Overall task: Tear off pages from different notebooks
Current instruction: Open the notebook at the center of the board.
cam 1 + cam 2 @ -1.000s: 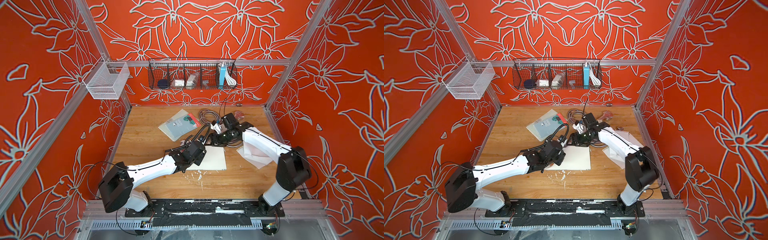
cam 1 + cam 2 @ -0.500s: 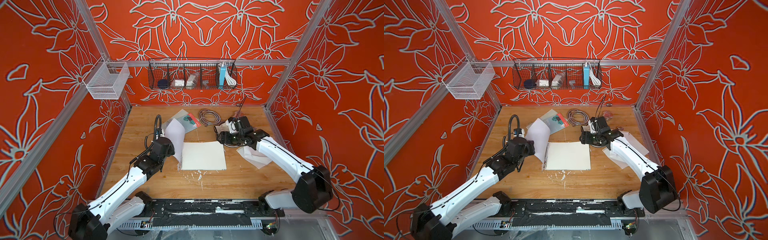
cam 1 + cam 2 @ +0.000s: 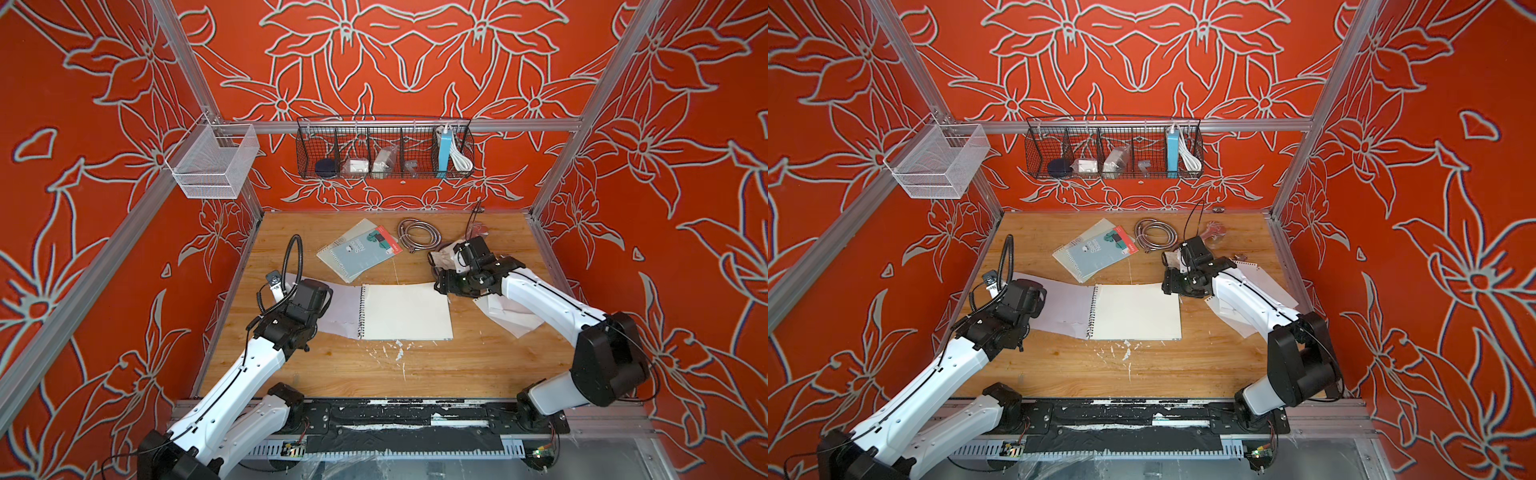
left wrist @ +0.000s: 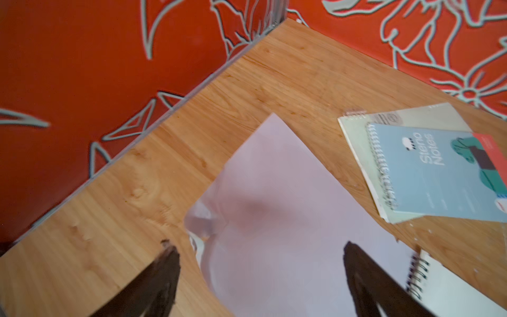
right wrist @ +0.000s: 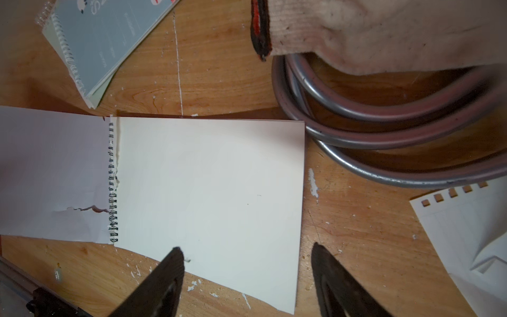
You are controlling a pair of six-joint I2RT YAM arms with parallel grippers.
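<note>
Over the left side of the bench [image 3: 415,365]: left fingers [image 4: 162,277] spread wide, empty. Below them a white page [image 3: 345,307] lies with its outer end curled, long axis crosswise, ragged edge at the spiral of the open notebook [image 3: 405,311]. Right fingers [image 5: 167,277] spread, empty, straddling that notebook's right edge. Notebook crosswise too, spiral leftward.

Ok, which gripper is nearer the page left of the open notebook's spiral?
Left. The left gripper hangs open over that page; the right gripper is across the open notebook, by its opposite edge.
</note>
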